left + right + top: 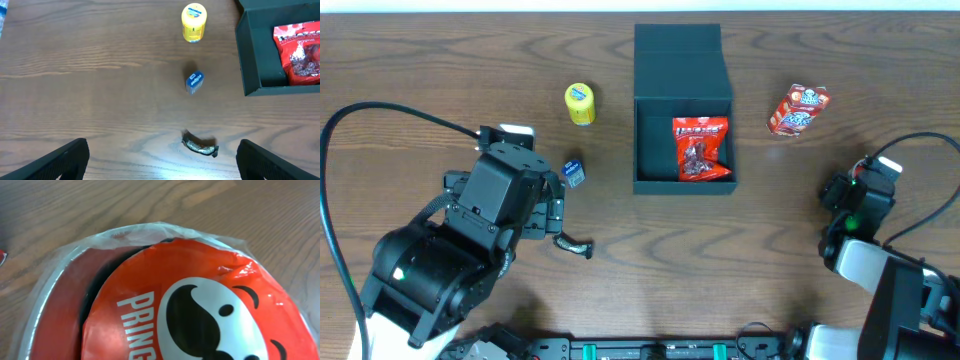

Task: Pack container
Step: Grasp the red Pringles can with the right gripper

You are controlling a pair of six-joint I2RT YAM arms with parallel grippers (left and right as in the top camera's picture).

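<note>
The container (678, 60) is a dark square box at the table's back middle, its flap lid open toward the rear. A red snack bag (701, 148) lies inside it. My left gripper (162, 162) hovers open above the wood, nothing between its fingers (60, 160), with a dark wrapped bar (200, 146) just ahead of them. In the right wrist view a red Pringles can top (200, 305) under a clear lid fills the frame and hides the fingers. My right gripper (857, 195) sits at the right edge, over that can.
A small yellow can (580, 104) stands left of the container, and a blue gum pack (574, 172) lies nearer my left arm. A red snack pack (798, 109) lies right of the container. Cables arc over both table sides.
</note>
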